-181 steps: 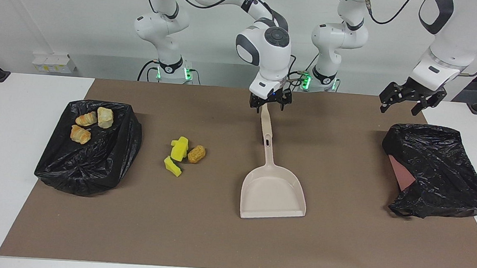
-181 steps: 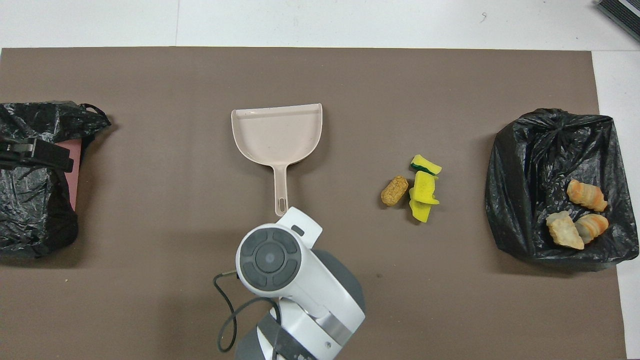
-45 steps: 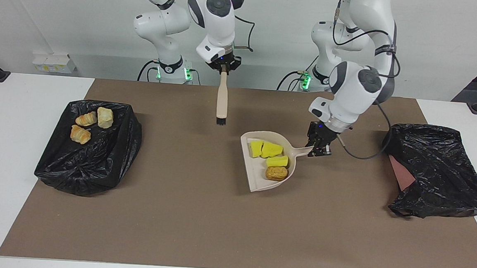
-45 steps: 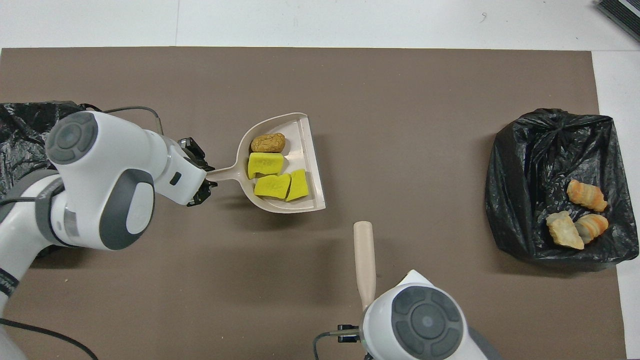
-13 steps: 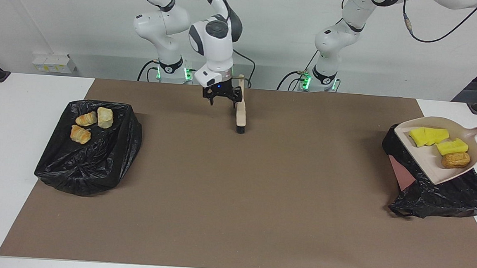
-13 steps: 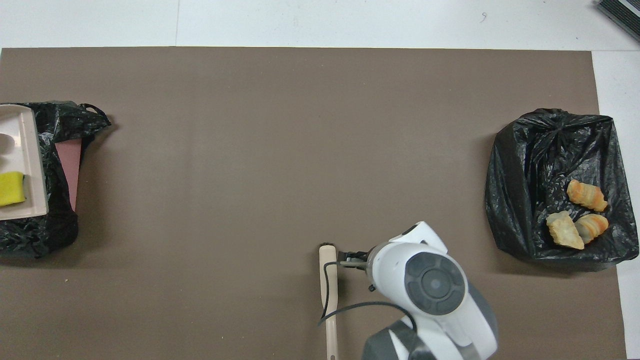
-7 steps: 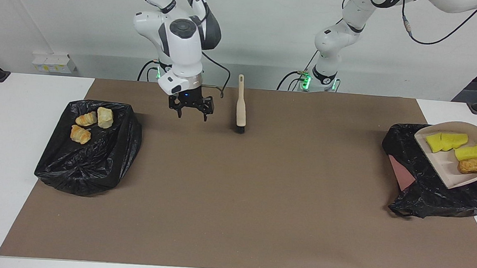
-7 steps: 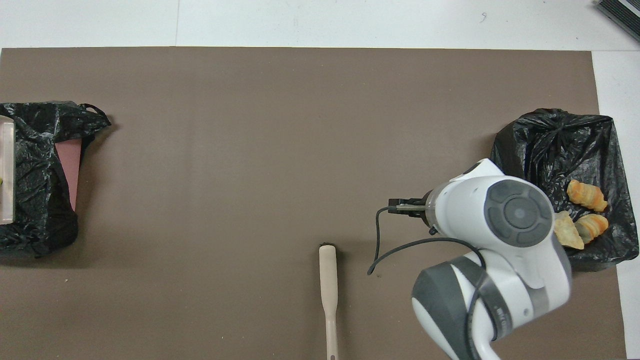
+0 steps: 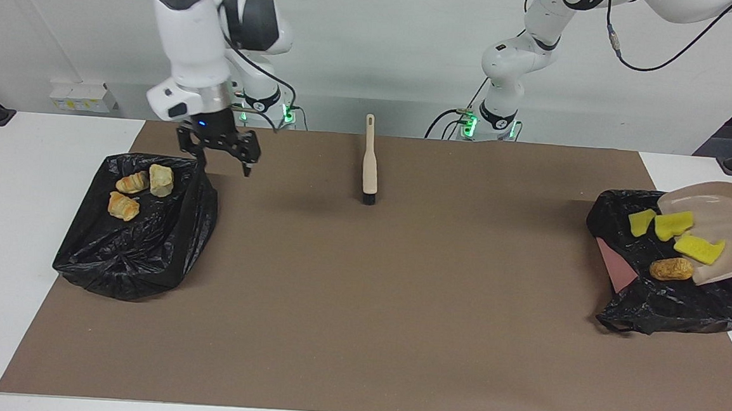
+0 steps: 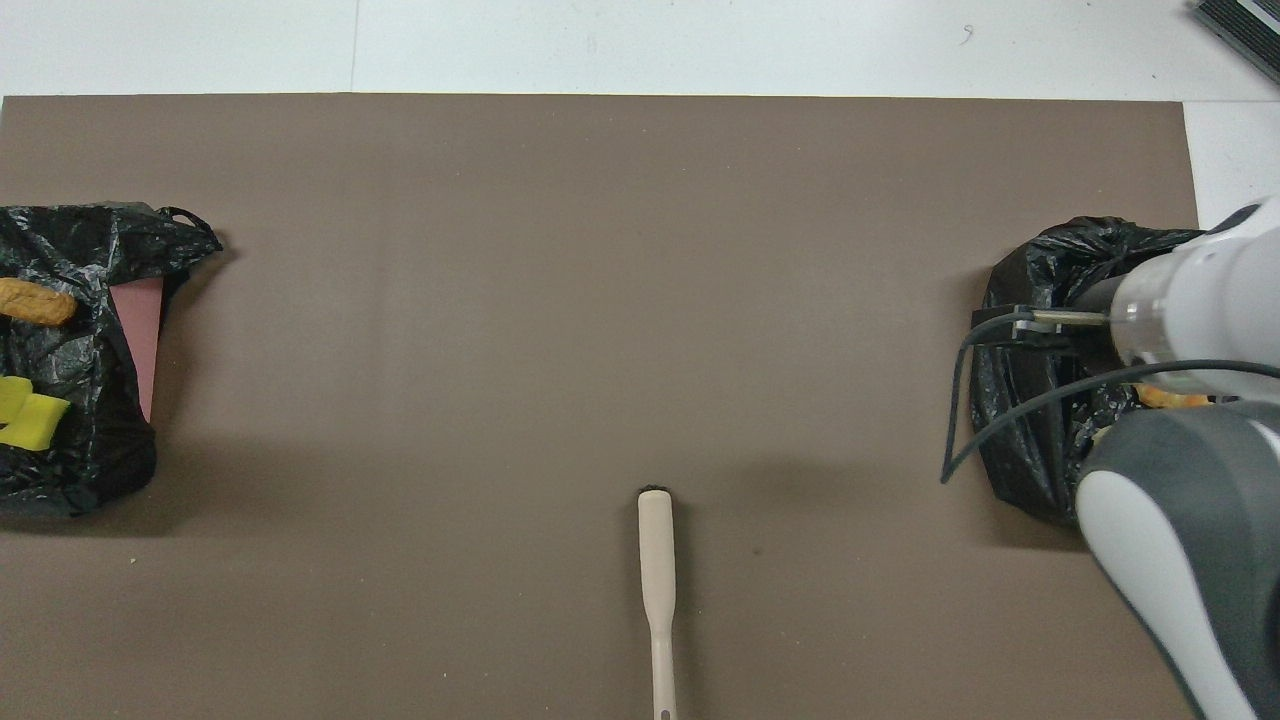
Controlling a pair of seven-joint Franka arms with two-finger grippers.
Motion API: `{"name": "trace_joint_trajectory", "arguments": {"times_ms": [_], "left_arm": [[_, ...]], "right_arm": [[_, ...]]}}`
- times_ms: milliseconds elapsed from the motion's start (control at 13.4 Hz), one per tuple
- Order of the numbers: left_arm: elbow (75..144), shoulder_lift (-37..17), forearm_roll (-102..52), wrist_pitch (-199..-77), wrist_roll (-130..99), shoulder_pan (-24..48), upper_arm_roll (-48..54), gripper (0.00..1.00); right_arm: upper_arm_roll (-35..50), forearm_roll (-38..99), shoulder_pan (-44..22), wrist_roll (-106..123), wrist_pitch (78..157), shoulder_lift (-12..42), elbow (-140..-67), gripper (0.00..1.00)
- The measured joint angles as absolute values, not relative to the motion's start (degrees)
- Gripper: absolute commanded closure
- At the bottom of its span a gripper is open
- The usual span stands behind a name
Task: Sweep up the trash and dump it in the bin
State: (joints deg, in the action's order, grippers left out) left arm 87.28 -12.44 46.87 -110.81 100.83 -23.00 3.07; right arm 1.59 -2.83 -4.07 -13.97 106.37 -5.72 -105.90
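The left gripper is out of view past the edge of the facing picture, so its fingers cannot be seen; judging by the tipped dustpan (image 9: 724, 221) hanging over the black bin bag (image 9: 671, 300) at the left arm's end of the tabletop (image 9: 358, 332), they are clamped on its handle. The pan is tilted steeply, mouth down toward the bag. The brown bun-like lump (image 9: 671, 269) lies on the bag at the pan's lip, and the three yellow sponge chunks (image 9: 673, 225) sit at the lip, two off it on the bag and one on the pan's slope.

The right gripper (image 9: 220, 149) hangs with fingers spread wide and empty over the rim of the other black bag (image 9: 140, 261), which holds three bread-like pieces (image 9: 135, 191). The brush (image 9: 370, 161) lies flat on the brown mat (image 9: 358, 332), between the two arm bases, touching nothing.

The step in hand looks like the dump itself. Next would be tilting further so the last sponge drops into the bag's opening rather than onto its crumpled top.
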Motion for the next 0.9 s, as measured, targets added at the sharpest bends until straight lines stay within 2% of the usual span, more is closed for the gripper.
{"name": "trace_joint_trajectory", "arguments": {"times_ms": [224, 524, 898], "left_arm": [[87.3, -11.9, 54.3, -110.8, 98.7, -22.0, 3.2, 1.00], [87.3, -10.6, 55.2, -111.0, 98.4, -20.8, 3.5, 1.00], [87.4, -7.1, 46.5, -106.0, 96.0, -15.5, 3.7, 1.00]], "right_arm": [[-1.2, -2.8, -4.1, -10.4, 97.8, -6.0, -99.5, 0.00], [-4.4, -2.8, -4.1, -5.8, 86.7, -8.0, -91.9, 0.00], [-5.0, -2.8, -4.1, -5.8, 86.0, -8.5, -92.3, 0.00]]}}
